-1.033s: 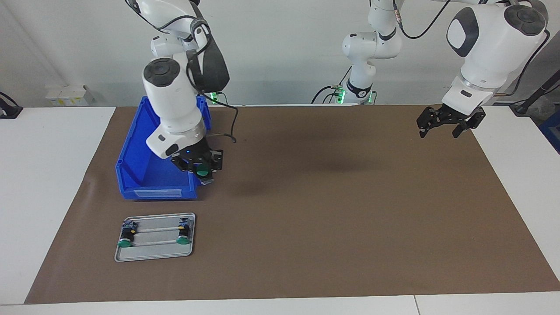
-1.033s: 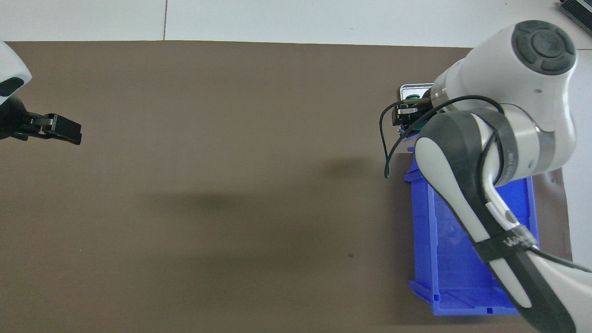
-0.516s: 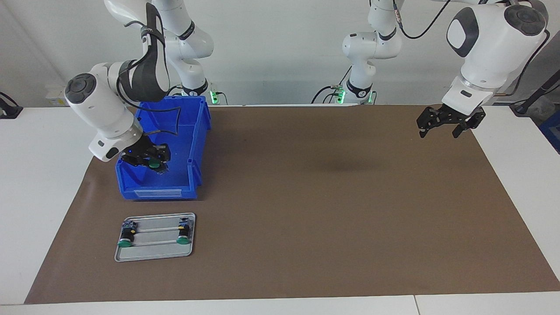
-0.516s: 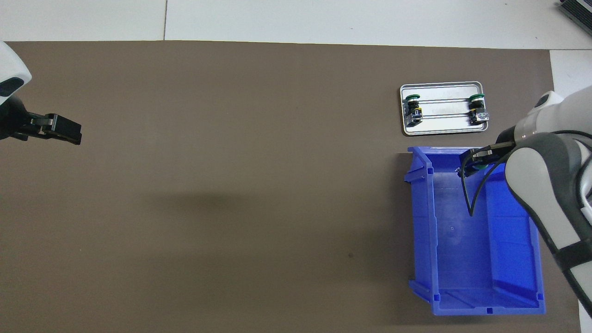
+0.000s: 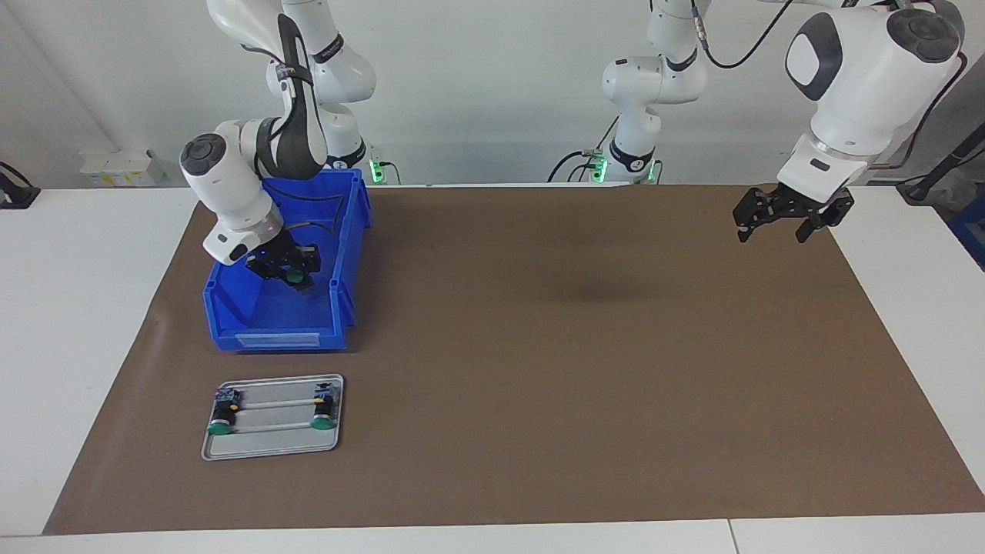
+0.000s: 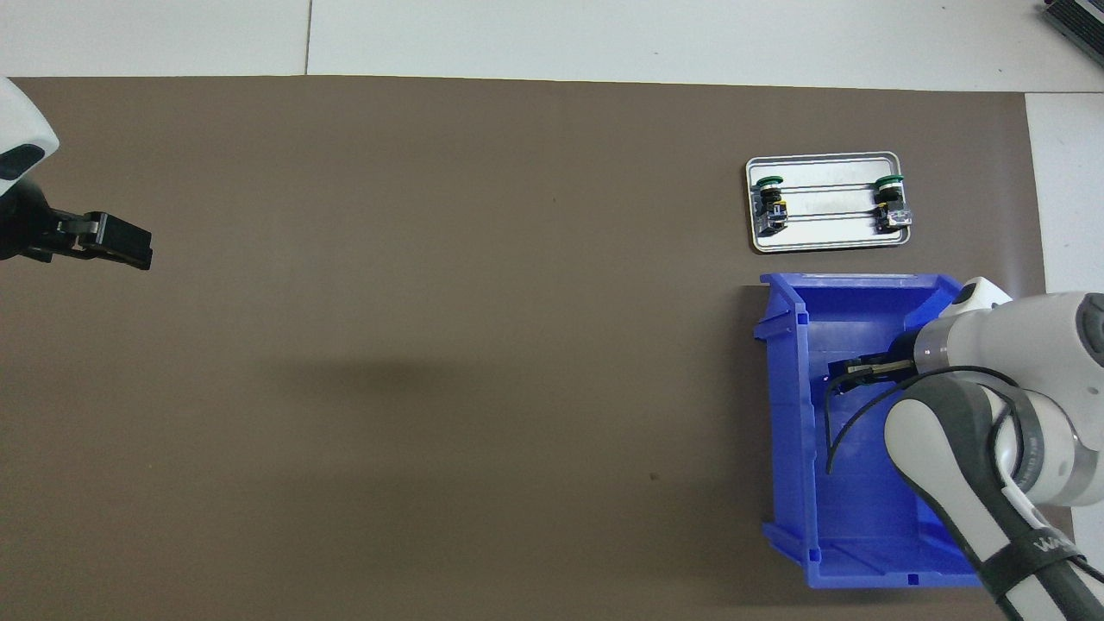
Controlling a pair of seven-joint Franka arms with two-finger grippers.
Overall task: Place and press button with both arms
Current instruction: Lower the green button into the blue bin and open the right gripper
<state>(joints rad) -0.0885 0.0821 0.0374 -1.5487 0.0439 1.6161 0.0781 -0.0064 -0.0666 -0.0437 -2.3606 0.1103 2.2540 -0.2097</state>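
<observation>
two buttons (image 5: 323, 410) sit on the tray (image 5: 271, 448); right gripper (image 5: 292, 275), over the blue bin (image 5: 277, 336) at twelve o'clock of the tray, pinches a third button (image 5: 294, 275); left gripper (image 5: 783, 218) waits spread; pressing remains.

Robot lab: two white arms (image 5: 254, 177), brown-matted table (image 5: 539, 369).

- Even, bright overhead light is washing the whole scene, no glare showing.
- Soft, blurry shadows are lying on the brown mat (image 5: 539, 346), one near its middle.
- Green indicator lights (image 5: 375, 171) are glowing at the arm bases.
- Both views are staying sharp edge to edge.
</observation>
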